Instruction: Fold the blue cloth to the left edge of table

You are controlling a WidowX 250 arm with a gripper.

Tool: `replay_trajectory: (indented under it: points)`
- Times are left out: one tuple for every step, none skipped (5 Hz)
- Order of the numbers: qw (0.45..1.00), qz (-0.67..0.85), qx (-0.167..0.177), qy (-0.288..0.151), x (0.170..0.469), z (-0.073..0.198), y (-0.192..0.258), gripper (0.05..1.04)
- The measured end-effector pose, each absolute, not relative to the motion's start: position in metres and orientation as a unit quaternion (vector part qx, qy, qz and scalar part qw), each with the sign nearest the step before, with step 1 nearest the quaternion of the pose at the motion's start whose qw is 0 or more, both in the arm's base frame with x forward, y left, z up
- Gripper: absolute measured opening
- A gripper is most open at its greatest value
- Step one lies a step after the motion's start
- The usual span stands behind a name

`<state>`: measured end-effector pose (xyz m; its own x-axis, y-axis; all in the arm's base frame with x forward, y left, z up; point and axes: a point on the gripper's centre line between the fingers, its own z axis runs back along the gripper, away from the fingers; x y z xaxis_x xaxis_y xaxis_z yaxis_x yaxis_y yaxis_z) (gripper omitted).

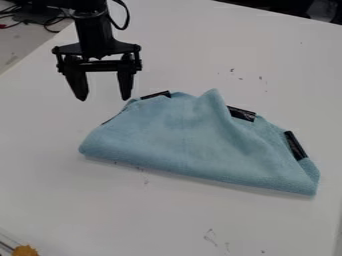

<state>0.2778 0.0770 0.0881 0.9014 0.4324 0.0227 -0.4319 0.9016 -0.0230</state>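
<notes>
A blue cloth point(177, 137) lay lengthwise along the table's point(87, 215) far-edge direction, peak farward, the gripper point(103, 99) spread wide.

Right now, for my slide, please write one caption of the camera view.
Black gripper, fingers open, hanging near the folded blue cloth on a white table.

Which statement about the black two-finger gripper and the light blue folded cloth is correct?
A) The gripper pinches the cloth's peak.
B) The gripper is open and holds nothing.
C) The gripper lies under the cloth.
B: the black two-finger gripper has its fingers spread apart with nothing between them, above the table beyond the light blue folded cloth.
</notes>
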Motion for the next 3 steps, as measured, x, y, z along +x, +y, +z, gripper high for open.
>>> replay_trajectory:
  points:
    - [0.975,0.22,-0.009,-0.001,0.277,0.081,0.077,0.999]
    - [0.985,0.172,0.0,0.017,0.28,0.079,0.072,0.999]
    - [0.99,0.141,0.009,0.009,0.288,0.079,0.054,0.999]
